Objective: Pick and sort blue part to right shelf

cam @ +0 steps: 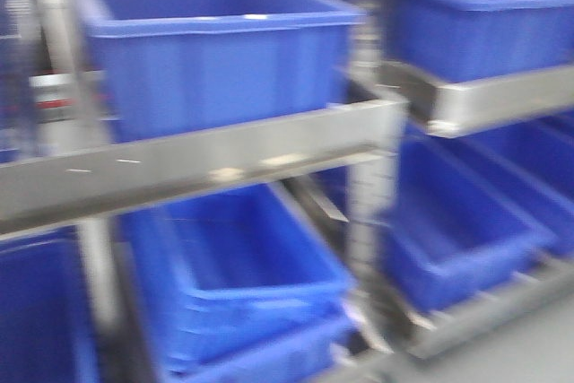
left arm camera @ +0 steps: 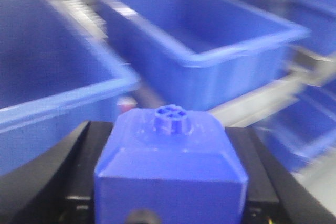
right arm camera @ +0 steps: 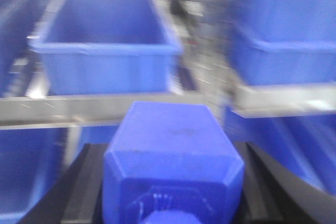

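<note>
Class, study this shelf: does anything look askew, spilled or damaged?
Nothing clearly wrong. One lower bin sits nested in another bin, their rims seemingly not parallel; motion blur hides finer damage.

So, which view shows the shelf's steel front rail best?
The exterior front view: the rail crosses the frame below a blue bin. The right wrist view shows it partly behind a blue part; the left wrist view, only a blurred stretch.

The part point(left arm camera: 170, 166) and bins point(cam: 215, 51) are blue (rail point(cam: 197, 163) grey).
</note>
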Controlling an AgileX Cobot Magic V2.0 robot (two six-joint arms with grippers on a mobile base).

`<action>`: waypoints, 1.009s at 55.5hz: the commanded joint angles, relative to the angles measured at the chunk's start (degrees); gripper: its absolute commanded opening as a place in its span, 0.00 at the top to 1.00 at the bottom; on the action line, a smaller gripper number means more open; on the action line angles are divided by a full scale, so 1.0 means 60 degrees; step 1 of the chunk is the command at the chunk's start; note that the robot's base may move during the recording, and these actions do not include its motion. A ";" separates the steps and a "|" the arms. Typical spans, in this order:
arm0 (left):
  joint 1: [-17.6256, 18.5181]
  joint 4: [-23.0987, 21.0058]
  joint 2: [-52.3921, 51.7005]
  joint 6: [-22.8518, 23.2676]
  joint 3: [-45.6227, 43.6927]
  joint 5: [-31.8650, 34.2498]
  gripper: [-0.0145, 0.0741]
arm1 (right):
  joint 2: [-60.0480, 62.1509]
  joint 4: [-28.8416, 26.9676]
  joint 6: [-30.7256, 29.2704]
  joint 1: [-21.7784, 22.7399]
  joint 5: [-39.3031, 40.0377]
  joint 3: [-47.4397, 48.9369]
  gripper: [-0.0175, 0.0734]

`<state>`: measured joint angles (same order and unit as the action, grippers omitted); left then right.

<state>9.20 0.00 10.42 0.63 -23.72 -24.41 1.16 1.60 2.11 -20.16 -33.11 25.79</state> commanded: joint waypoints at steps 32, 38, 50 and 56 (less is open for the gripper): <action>-0.0006 -0.0066 0.0145 0.0012 -0.0304 0.0914 0.46 | 0.0004 0.0060 -0.0103 0.0031 0.0924 0.0224 0.60; -0.0006 -0.0066 0.0145 0.0012 -0.0304 0.0914 0.46 | 0.0004 0.0060 -0.0103 0.0031 0.0924 0.0224 0.60; -0.0006 -0.0066 0.0145 0.0012 -0.0304 0.0914 0.46 | 0.0004 0.0060 -0.0103 0.0031 0.0924 0.0224 0.60; -0.0006 -0.0066 0.0145 0.0012 -0.0304 0.0914 0.46 | 0.0004 0.0060 -0.0103 0.0031 0.0924 0.0224 0.60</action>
<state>9.20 0.00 10.42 0.63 -23.72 -24.41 1.16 1.60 2.11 -20.16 -33.11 25.79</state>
